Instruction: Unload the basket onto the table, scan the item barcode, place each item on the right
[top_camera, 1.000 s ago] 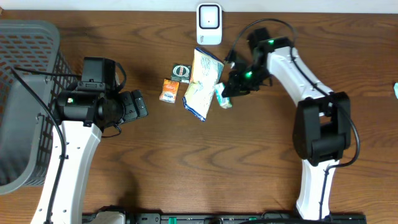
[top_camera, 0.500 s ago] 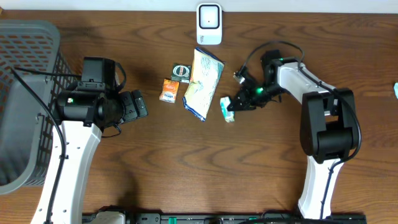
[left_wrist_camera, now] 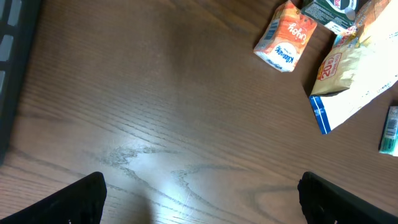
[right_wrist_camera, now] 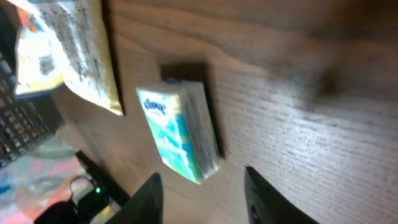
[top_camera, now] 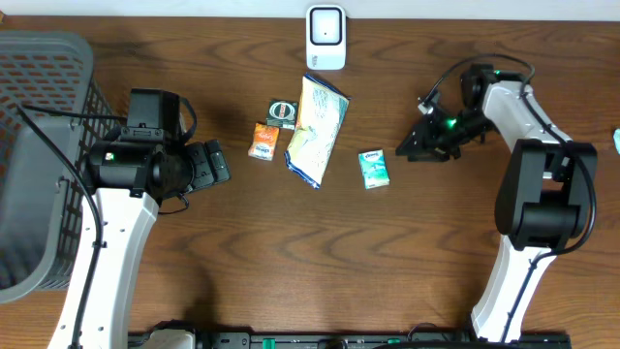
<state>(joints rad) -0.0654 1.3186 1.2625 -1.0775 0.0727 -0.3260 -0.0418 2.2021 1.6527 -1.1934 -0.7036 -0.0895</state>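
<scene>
Teal tissue pack (top_camera: 373, 168) lies free on the worktop (top_camera: 291, 252), right tool (top_camera: 409, 151) parted and empty (set-down step, probably); next, grasp whatever remains unscanned.

Wooden table (top_camera: 291, 271) with tissue pack (top_camera: 373, 167), snack bag (top_camera: 317, 131), scanner (top_camera: 326, 37)

The grey plastic mesh basket (top_camera: 44, 145) runs off the overhead view at nine o'clock; a teal scrap (top_camera: 616, 142) at three o'clock is too cut off to identify. Print on the small teal-and-white tissue packet (top_camera: 373, 168) is too small to read there. The left wrist view clips the yellow-and-white snack bag (left_wrist_camera: 351, 81) at two o'clock and the dark green packet (left_wrist_camera: 329, 9) at one o'clock. The right wrist view is blurred, the right gripper (right_wrist_camera: 202, 199) cut off at six o'clock.
</scene>
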